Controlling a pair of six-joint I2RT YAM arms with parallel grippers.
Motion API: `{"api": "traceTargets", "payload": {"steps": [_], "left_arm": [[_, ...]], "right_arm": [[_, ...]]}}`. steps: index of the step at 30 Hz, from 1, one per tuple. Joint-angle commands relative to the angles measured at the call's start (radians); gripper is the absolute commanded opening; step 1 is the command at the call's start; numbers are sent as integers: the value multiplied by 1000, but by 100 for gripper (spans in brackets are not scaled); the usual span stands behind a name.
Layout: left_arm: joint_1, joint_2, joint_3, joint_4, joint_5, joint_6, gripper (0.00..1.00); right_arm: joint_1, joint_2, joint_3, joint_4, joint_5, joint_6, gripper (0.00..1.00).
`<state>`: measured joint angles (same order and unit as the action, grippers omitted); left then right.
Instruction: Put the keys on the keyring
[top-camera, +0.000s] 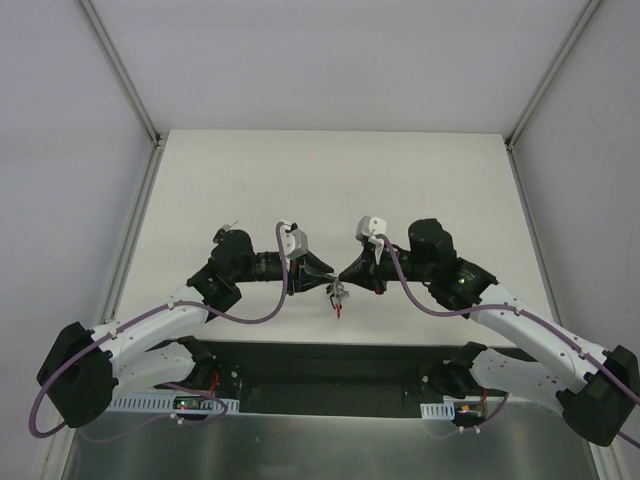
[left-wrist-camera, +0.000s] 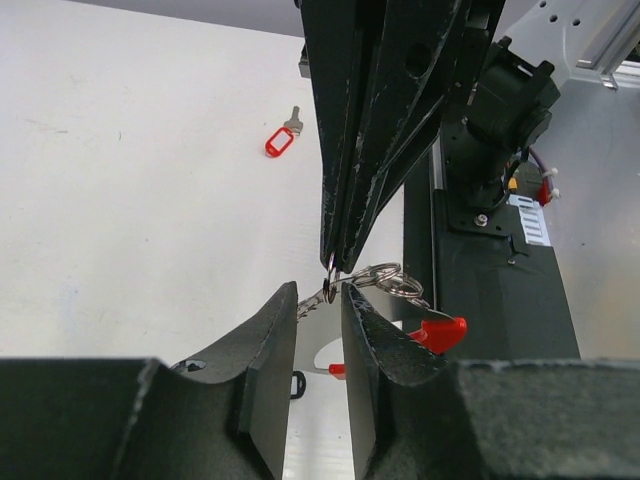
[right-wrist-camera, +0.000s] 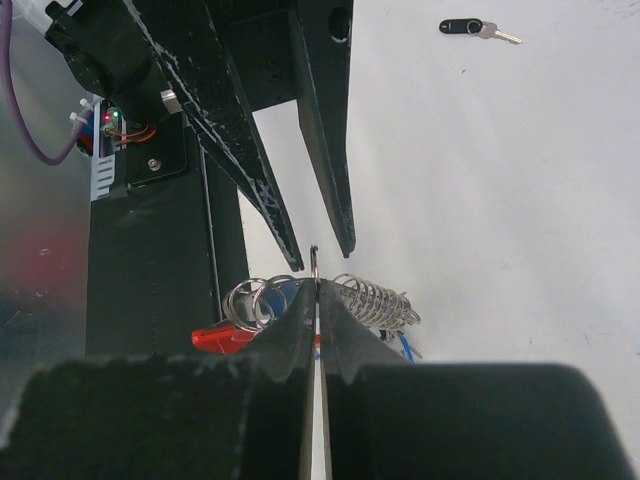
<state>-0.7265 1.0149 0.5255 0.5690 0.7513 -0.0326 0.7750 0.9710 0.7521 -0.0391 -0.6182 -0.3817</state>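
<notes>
The keyring hangs in the air between my two grippers, above the table's near edge (top-camera: 339, 292). My right gripper (right-wrist-camera: 316, 285) is shut on its thin silver ring (right-wrist-camera: 315, 262). Small rings (right-wrist-camera: 250, 300), a wire coil (right-wrist-camera: 378, 300) and the red clip (right-wrist-camera: 220, 338) hang beside the fingers. A blue piece (right-wrist-camera: 285, 293) shows among the rings. My left gripper (left-wrist-camera: 320, 295) is open, its tips on either side of that ring (left-wrist-camera: 330, 278). The red clip (left-wrist-camera: 440, 332) dangles at the bottom. A red-tag key (left-wrist-camera: 280, 141) and a black-headed key (right-wrist-camera: 465, 26) lie on the table.
The white table (top-camera: 330, 180) ends at a black base strip (top-camera: 330, 365) where the arms are mounted. Grey walls and metal rails (top-camera: 120, 70) close in the sides and back. A small dark loop (left-wrist-camera: 297, 384) shows below the left fingers.
</notes>
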Motion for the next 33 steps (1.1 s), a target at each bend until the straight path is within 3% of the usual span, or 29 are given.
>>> {"api": "traceTargets", "payload": {"steps": [1, 12, 18, 23, 24, 28, 33], "left_arm": [[-4, 7, 51, -32, 28, 23, 22], [-2, 34, 80, -44, 57, 22, 16], [-2, 47, 93, -78, 68, 23, 0], [-4, 44, 107, -142, 66, 63, 0], [-2, 37, 97, -146, 60, 68, 0], [-4, -21, 56, -138, 8, 105, 0], [-2, -68, -39, -35, -12, 97, 0]], "right_arm": [[7, -5, 56, 44, -34, -20, 1], [17, 14, 62, 44, -35, -22, 2], [21, 17, 66, 44, -34, -26, 1], [21, 6, 69, 10, -26, -20, 1], [21, -6, 69, 8, -20, -14, 4], [7, -41, 49, 15, 9, 45, 45], [-32, -115, -3, 22, 115, 119, 67]]}}
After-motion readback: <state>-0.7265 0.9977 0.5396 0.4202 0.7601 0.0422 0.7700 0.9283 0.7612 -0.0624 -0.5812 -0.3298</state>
